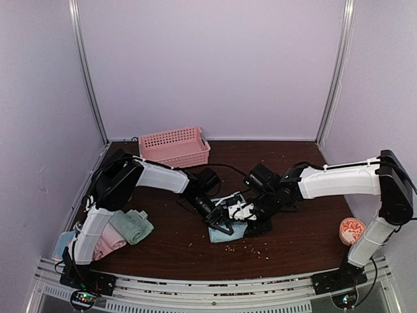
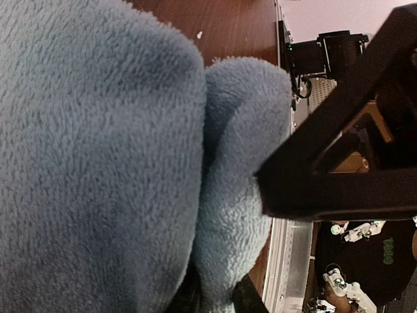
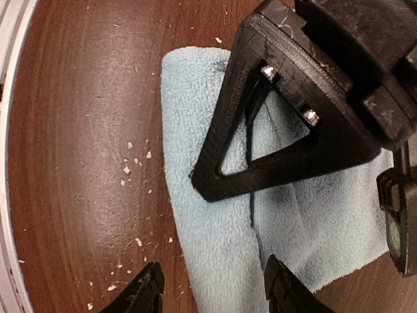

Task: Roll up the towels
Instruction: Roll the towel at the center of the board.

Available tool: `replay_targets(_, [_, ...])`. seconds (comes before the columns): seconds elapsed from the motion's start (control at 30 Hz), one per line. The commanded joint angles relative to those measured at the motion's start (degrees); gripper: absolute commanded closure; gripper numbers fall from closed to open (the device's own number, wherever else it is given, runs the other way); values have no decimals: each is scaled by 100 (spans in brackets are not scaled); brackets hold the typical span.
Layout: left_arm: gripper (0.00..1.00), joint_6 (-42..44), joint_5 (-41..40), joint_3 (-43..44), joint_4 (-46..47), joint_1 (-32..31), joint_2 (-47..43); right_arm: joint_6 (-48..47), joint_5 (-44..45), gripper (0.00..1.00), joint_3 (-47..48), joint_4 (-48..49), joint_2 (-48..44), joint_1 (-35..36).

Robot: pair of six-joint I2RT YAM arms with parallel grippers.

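Observation:
A light blue towel (image 1: 229, 233) lies partly folded on the brown table at the centre, between both arms. In the left wrist view this towel (image 2: 98, 163) fills the picture, and my left gripper (image 2: 212, 297) is shut on a thick fold of it. My right gripper (image 3: 215, 293) stands open over the towel's (image 3: 215, 228) near edge, one fingertip (image 3: 146, 290) above bare wood and the other above the cloth. The left gripper's black finger (image 3: 260, 130) rests on the towel just ahead of it. A rolled sage green towel (image 1: 133, 225) and a pink towel (image 1: 107, 246) lie at the left.
A pink perforated basket (image 1: 174, 147) stands at the back left. A round orange-and-white patterned thing (image 1: 352, 229) sits by the right arm's base. Pale crumbs dot the wood (image 3: 130, 163) beside the towel. A metal rail (image 1: 208, 287) runs along the near table edge.

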Motion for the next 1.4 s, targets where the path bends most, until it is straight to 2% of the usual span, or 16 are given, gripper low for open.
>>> replay_targets(0.0, [84,-42,-350,-149,-243,39,291,-80,417,47,-156,505,408,78])
replay_targets(0.1, [82,7,-523,-153,-243,35,243,-294,296,59,-146,460,689,83])
replay_targets(0.23, [74,130,-1100,-202,-242,55,-18,-348,-12,83,-23,187,967,83])
replay_targets(0.33, [71,210,-1486,-345,-127,93,-378,-401,-433,90,312,-378,1194,43])
replay_targets(0.6, [64,-595,-4035,-1286,862,271,-2219,-963,-2327,93,1619,-2851,2201,-451])
replay_targets(0.8, [63,-504,-5218,-2077,1649,259,-3530,-1244,-3216,92,2677,-4257,3347,-883])
replay_targets(0.87, [63,-454,-5506,-2508,2051,256,-3995,-961,-3430,93,3004,-4424,3740,-1031])
replay_targets(0.97, [63,-148,-5396,-3157,2828,218,-4654,-534,-3456,93,3345,-4424,4192,-1217])
replay_targets(1.1, [61,552,-4834,-3560,3229,89,-5024,-18,-3345,93,3815,-4426,4733,-1376])
replay_targets(1.23, [60,1882,-4648,-3369,2721,-611,-4750,188,-3299,93,3996,-4426,4950,-1393])
replay_targets(1.37, [60,2970,-5278,-2763,1755,-1383,-4004,230,-3246,93,4057,-4427,4968,-1394])
